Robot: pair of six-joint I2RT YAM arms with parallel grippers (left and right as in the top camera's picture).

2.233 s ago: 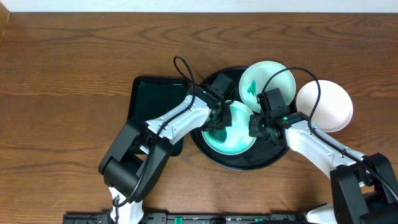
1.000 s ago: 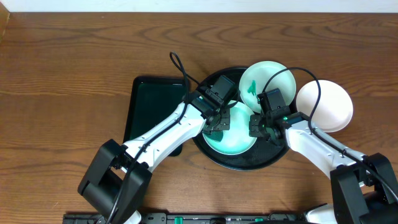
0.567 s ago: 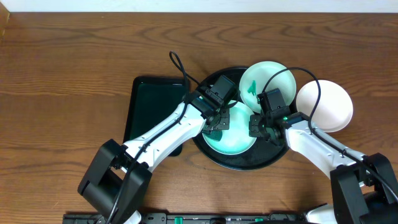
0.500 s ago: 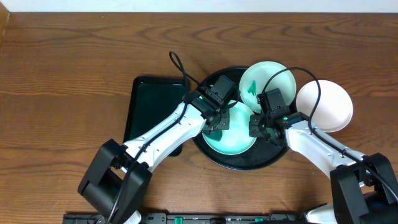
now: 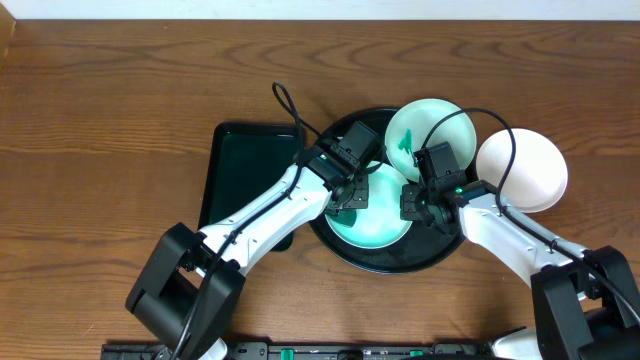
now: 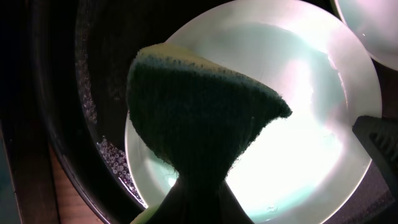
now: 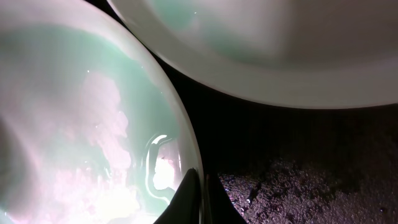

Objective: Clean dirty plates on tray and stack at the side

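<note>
Overhead evenly lit, sharp. Wrist views dim, close-up; glare blooms on plate point(image 7: 93, 155); sponge point(image 6: 199, 118) silhouetted, perhaps backlit.

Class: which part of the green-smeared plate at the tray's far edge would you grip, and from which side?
Probably pinch the smeared plate by its far rim, from above: it is shallow, and the right gripper and white plate crowd its near and right sides.

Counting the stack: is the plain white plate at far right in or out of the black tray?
Out. The white plate sits on the wood table, right of the tray, in the overhead view.
</note>
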